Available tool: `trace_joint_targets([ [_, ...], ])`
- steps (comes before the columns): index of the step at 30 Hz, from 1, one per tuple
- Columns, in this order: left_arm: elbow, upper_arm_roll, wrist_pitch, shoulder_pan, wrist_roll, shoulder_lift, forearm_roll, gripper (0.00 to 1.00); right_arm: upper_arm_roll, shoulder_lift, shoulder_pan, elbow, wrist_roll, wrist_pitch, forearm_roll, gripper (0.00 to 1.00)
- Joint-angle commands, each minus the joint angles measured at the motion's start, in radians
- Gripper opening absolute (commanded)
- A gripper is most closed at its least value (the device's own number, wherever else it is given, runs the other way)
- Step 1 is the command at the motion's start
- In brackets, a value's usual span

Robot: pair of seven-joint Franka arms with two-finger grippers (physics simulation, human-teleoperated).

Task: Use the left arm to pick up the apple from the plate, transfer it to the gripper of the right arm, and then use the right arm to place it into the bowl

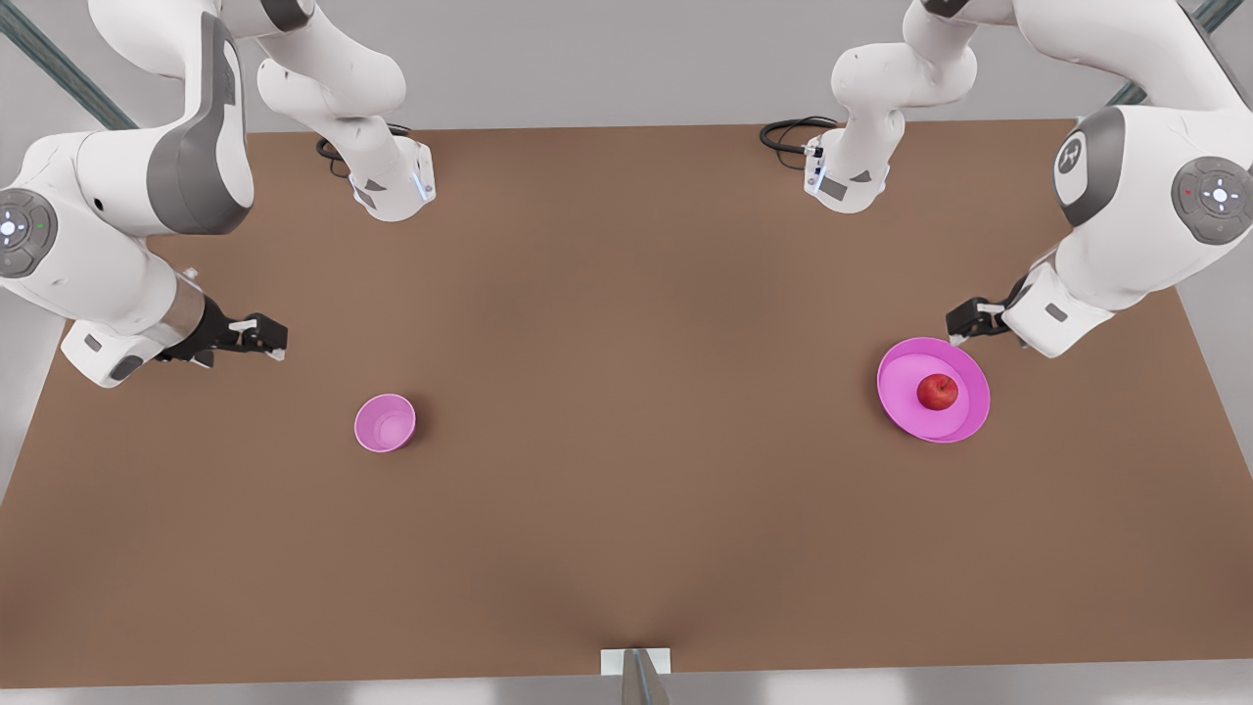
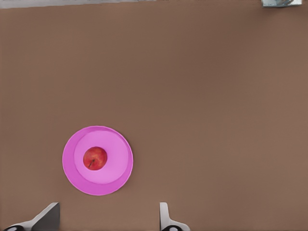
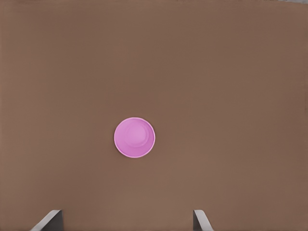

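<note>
On the front view's left, the right arm's gripper (image 1: 277,345) hangs over bare brown counter (image 1: 626,509), sitting on a shiny silver collar at the end of its white arm. It's up and off to the side of the bowl, well apart from it. In the right wrist view its two fingers (image 3: 48,220) are spread wide with nothing between them, so it's open and empty.

The small deep pink bowl (image 1: 385,423) sits on the counter a bit toward the middle from that gripper, and it looks empty inside. The right wrist view has the bowl (image 3: 134,137) out ahead of the fingers, not between them.

Then there's a long stretch of plain counter across the middle.

Over on the front view's right is the wide shallow pink plate (image 1: 964,416), with the red apple (image 1: 938,392) resting on it, roughly at the centre. Apple hasn't been picked up.

The left arm's gripper (image 1: 969,328) hovers just past the plate's far rim, not touching plate or apple. In the left wrist view its fingers (image 2: 166,216) stand wide apart and hold nothing, with the plate (image 2: 72,171) and apple (image 2: 95,158) lying ahead of them.
</note>
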Motion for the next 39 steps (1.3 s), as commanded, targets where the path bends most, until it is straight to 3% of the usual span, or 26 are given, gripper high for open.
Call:
trace_joint_targets([
  [1, -0.009, 0.006, 0.048, 0.003, 0.014, -0.001, 0.001, 1.00, -0.001, -0.001, 0.000, 0.000, -0.017, 0.012, 0.000, 1.00],
  [6, -0.448, 0.152, 0.449, 0.024, 0.095, 0.034, -0.051, 1.00, 0.001, -0.001, 0.003, 0.000, -0.016, 0.012, 0.000, 1.00],
  [11, -0.479, 0.158, 0.617, 0.075, 0.122, 0.192, -0.053, 1.00, 0.001, -0.001, 0.008, 0.000, -0.016, 0.012, 0.000, 1.00],
  [15, -0.483, 0.192, 0.634, 0.087, 0.173, 0.255, -0.053, 1.00, 0.001, -0.001, 0.008, 0.000, -0.017, 0.010, 0.000, 1.00],
  [24, -0.643, 0.192, 0.791, 0.083, 0.175, 0.284, -0.053, 1.00, -0.001, -0.001, 0.008, 0.000, -0.019, 0.010, 0.002, 1.00],
  [39, -0.692, 0.193, 0.863, 0.086, 0.175, 0.318, -0.051, 1.00, -0.001, -0.001, 0.006, 0.000, -0.020, 0.010, 0.000, 1.00],
])
